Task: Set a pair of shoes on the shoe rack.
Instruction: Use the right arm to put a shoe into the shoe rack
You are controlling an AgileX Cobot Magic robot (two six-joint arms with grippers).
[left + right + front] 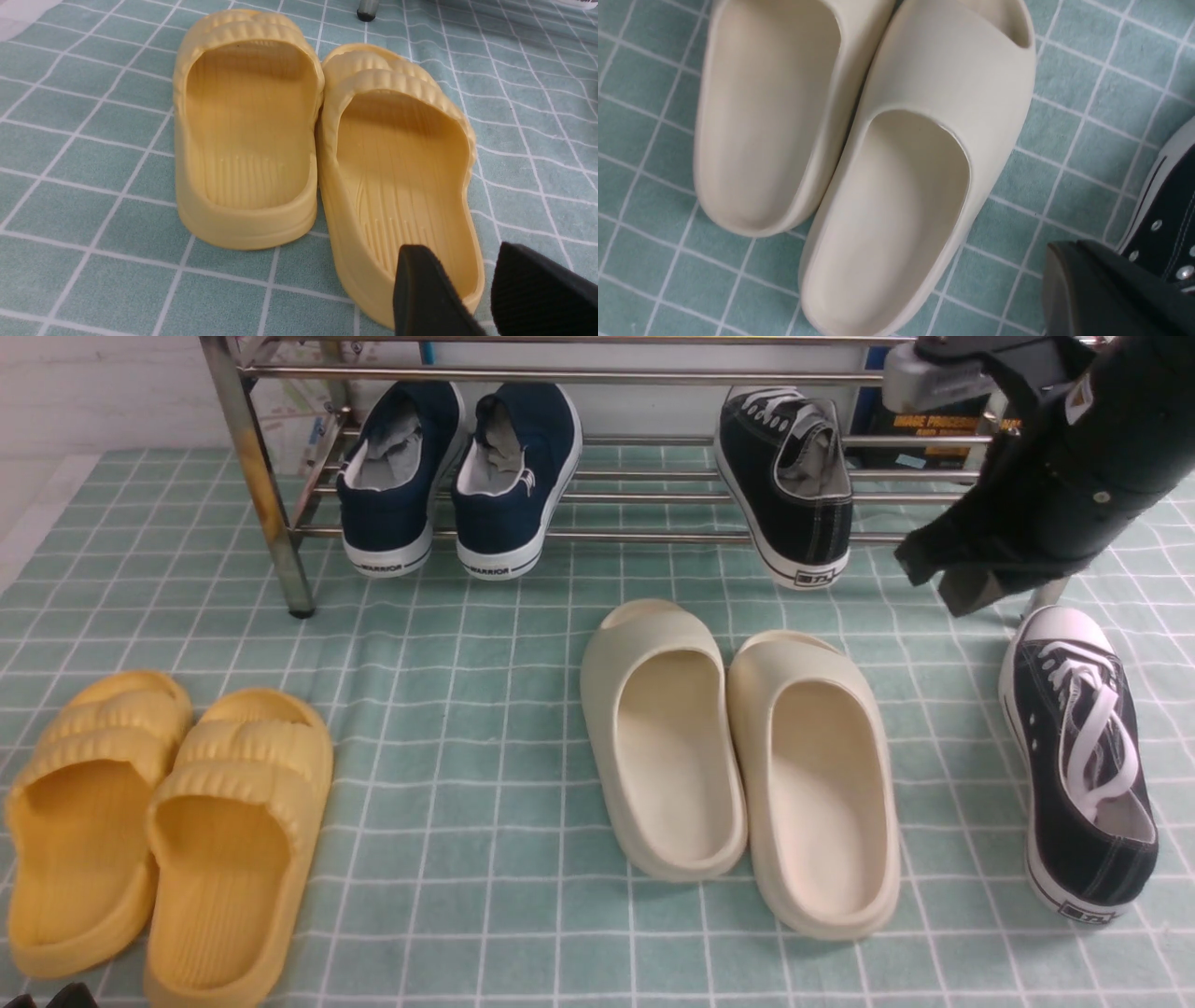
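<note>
One black canvas sneaker (789,485) with a white sole rests on the lower bars of the chrome shoe rack (261,495), heel toward me. The other black sneaker (1078,765) lies on the mat at the right, white laces up; its side shows in the right wrist view (1167,224). My right gripper (938,581) hangs in the air just in front of the rack, above and beyond the floor sneaker's toe, shut and empty (1064,249). My left gripper (486,284) is open and empty, low over the heel of a yellow slide; only its tips show in the front view (47,999).
Navy WARRIOR slip-ons (457,476) stand on the rack's left half. Cream slides (738,756) lie mid-mat, next to the floor sneaker. Yellow slides (159,831) lie at the left. A green checked mat (448,709) covers the floor.
</note>
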